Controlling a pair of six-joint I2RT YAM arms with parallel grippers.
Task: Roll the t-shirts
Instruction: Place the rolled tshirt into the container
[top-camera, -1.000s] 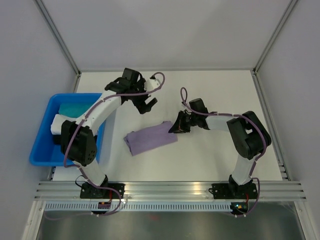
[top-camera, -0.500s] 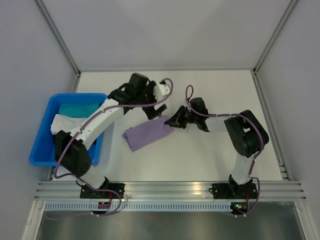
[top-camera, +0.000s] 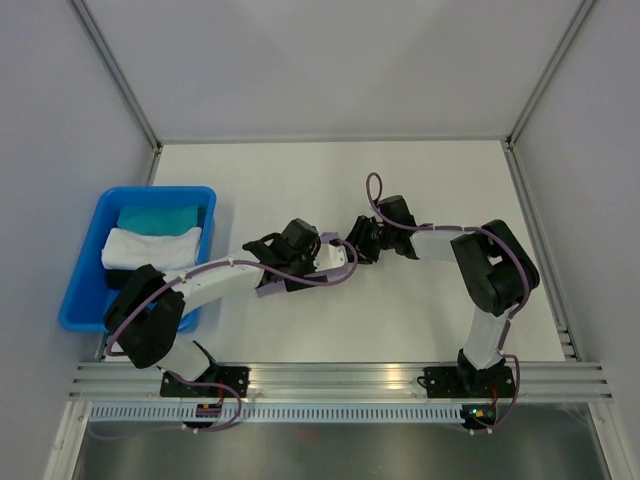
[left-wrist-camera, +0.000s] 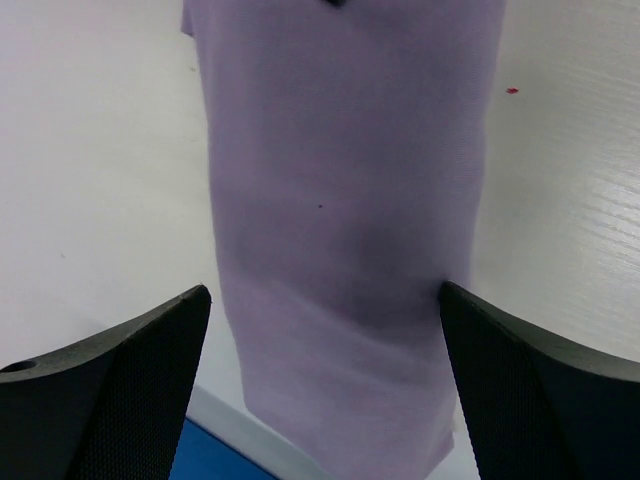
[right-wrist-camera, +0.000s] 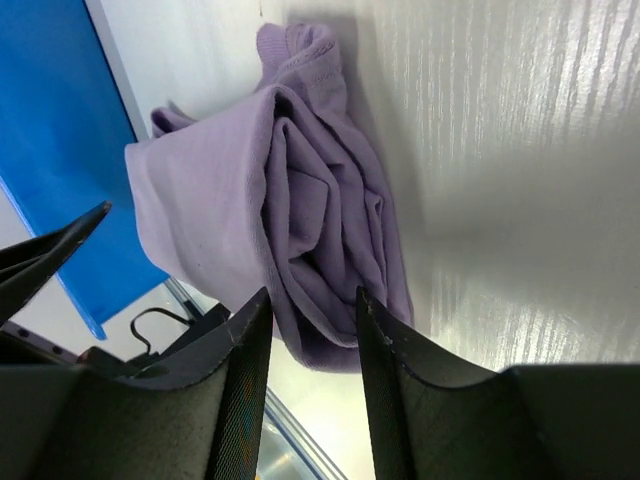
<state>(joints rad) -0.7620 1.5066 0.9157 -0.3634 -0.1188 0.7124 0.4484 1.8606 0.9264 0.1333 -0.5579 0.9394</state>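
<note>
Top external view shows the biggest change. A second ago the left arm was raised over the far part of the surface. Now it lies stretched low across the middle and hides nearly all of the t-shirt, so that only a lavender sliver shows beside its wrist. With the arm swung clear, the blue bin at the left is open to view, holding a teal cloth and a white cloth.

From the left wrist, the left pincer is spread as wide as it goes, with one finger on each side of the shirt. The shirt runs away from the camera as a smooth folded band lying flat on the surface. Whether the fingertips touch the cloth cannot be told.

The right pincer stays at the shirt's right-hand end, where it was a second ago. The fabric there is bunched into loose, curled folds. Its jaws stand partly apart with those folds in the gap, and I cannot tell whether they still pinch the cloth or have let it go.

My reading is that the left arm has come in to pin or take the band across its width. That would let the curled end be turned over it, so the roll looks only just begun.

No brand, label or lettering can be read anywhere. The shirt is plain, with one tiny dark fleck, and a small red speck lies on the surface beside it.
</note>
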